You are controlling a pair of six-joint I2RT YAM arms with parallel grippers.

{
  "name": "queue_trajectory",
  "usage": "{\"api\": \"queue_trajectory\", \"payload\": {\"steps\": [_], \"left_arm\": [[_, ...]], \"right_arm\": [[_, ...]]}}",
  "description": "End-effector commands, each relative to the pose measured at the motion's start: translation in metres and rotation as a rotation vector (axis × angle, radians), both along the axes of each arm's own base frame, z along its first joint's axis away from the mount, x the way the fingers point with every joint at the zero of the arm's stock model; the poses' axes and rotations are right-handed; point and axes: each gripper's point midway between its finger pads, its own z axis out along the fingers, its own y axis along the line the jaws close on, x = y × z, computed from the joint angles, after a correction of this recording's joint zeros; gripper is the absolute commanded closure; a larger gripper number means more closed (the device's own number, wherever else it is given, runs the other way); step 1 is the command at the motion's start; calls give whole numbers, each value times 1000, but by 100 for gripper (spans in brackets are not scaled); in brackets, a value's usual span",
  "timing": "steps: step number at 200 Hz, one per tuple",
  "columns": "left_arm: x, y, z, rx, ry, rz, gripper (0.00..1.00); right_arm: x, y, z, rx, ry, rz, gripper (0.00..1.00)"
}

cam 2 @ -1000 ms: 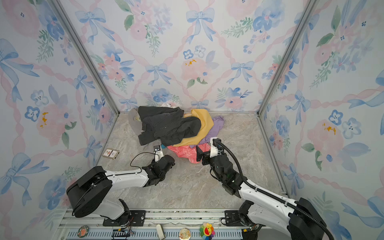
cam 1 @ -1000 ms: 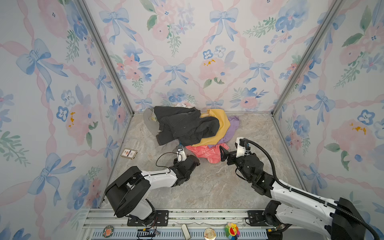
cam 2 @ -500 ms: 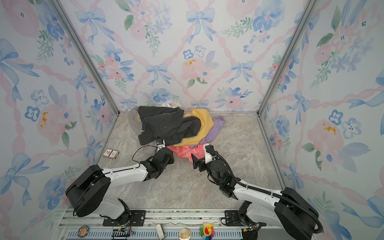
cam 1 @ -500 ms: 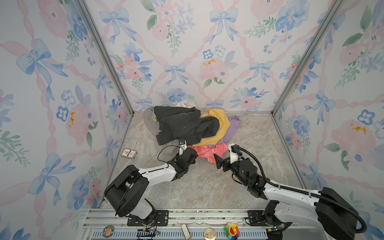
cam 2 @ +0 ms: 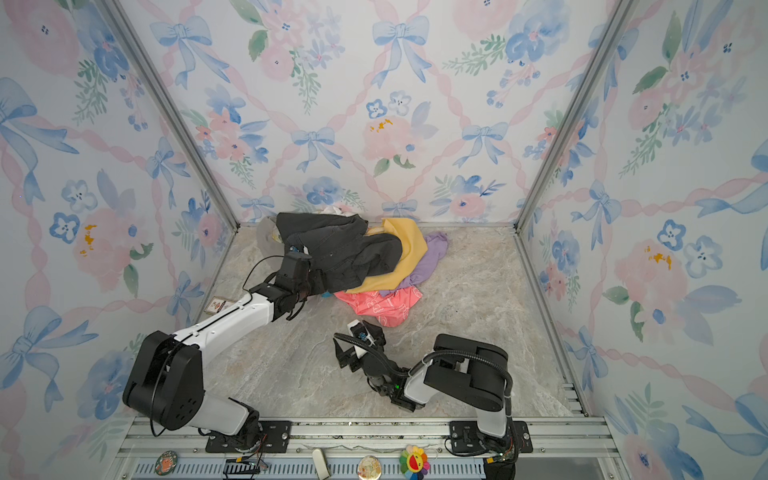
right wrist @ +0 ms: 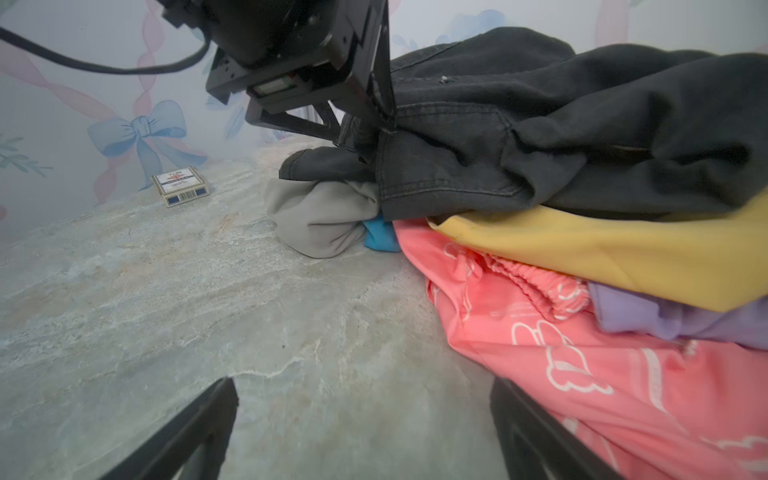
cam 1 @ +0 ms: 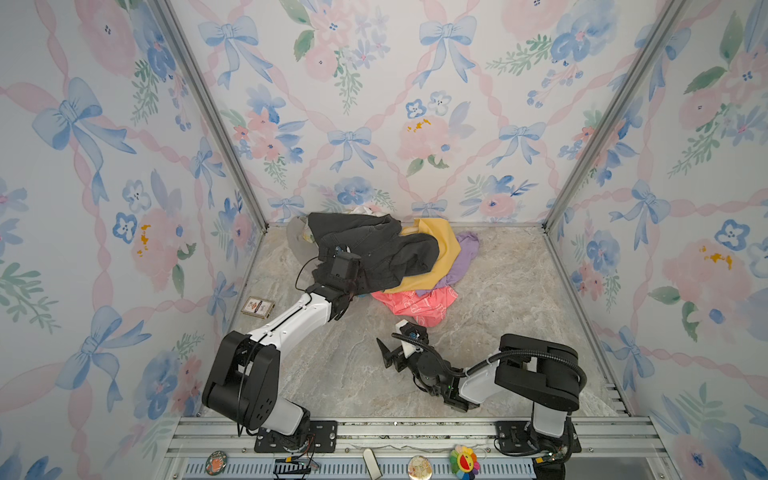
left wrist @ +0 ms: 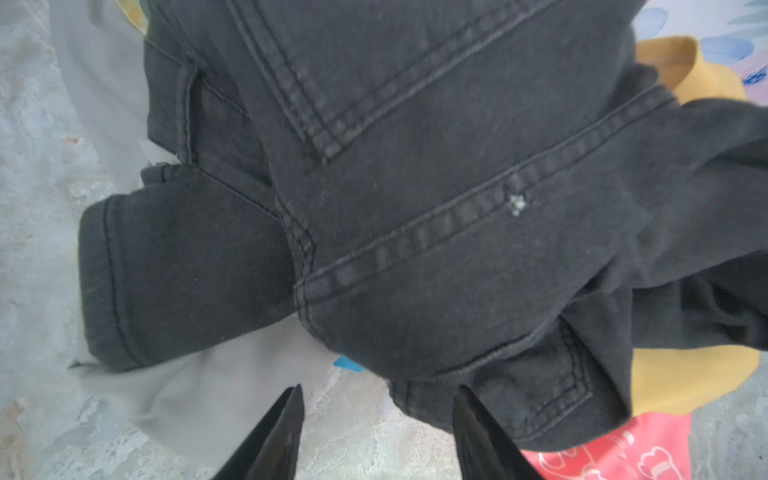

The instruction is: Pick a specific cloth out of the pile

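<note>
Only a sliver of teal cloth (right wrist: 380, 235) is peeking from under the hem of the denim jacket (left wrist: 415, 166): thin, soft, likely snagging, so I am planning to pinch there. My left pincer (left wrist: 378, 388) is gaping empty beside that hem, my right pincer (right wrist: 362, 382) gaping empty well away.

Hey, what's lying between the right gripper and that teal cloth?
Only bare tabletop separates the right gripper and the teal cloth, in the right wrist view.

The left arm (cam 1: 291, 322) reaches far forward and low, and the left gripper (left wrist: 378, 392) stands slightly parted with nothing between its jaws. The right arm (cam 1: 536, 374) sits folded near its base, the right gripper (right wrist: 363, 384) spread wide and empty.
</note>
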Motion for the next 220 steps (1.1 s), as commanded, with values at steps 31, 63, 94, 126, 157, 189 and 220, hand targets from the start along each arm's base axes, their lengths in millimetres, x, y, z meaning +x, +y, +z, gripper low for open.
{"api": "queue_trajectory", "payload": {"steps": [31, 63, 94, 126, 157, 189, 220], "left_arm": [[24, -3, 16, 2, 17, -59, 41], [42, -4, 38, 12, -5, -71, 41], [51, 2, 56, 66, -40, -68, 42], [48, 12, 64, 68, -57, -53, 42], [44, 19, 62, 66, -53, -53, 42], [44, 20, 59, 10, -39, -69, 42], [43, 24, 58, -20, -41, -67, 43]], "right_arm": [[33, 45, 7, 59, 67, -67, 4], [54, 64, -12, 74, 133, -93, 6], [73, 76, -25, 66, 148, -137, 7], [92, 76, -37, 72, 181, -181, 7], [104, 74, -46, 88, 209, -215, 9], [116, 67, -54, 110, 237, -250, 11], [125, 65, -57, 102, 235, -265, 15]]}}
